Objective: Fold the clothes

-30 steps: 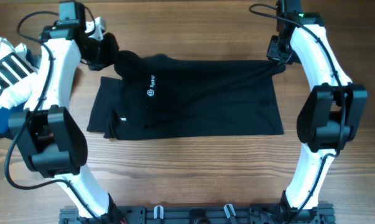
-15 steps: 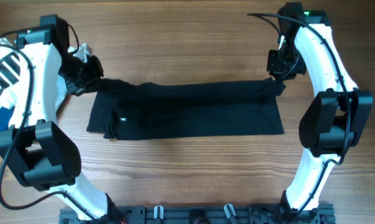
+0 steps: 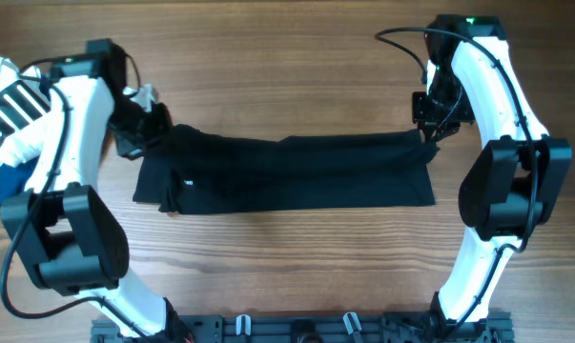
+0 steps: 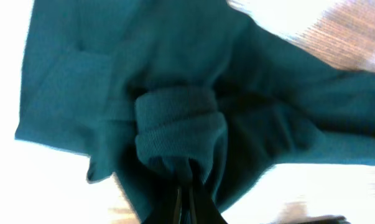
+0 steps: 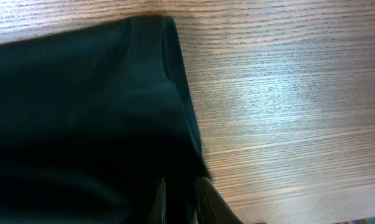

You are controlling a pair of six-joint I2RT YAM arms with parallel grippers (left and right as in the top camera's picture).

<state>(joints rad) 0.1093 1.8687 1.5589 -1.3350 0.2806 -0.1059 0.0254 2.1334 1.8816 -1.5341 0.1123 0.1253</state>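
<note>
Lying across the middle of the wooden table (image 3: 287,57), the black shirt (image 3: 287,176) is doubled into a long band. The left gripper (image 3: 149,138) pinches its upper left corner, with fabric bunched between the closed fingers (image 4: 182,200) — the right gripper (image 3: 427,131) is opening at the upper right corner.

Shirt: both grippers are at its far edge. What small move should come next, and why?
Probably open the left gripper too and leave the cloth lying. The left gripper is shut on a far corner and the right gripper is already opening at the other far corner of the shirt, which lies as a wide flat band; that would leave it folded.
</note>
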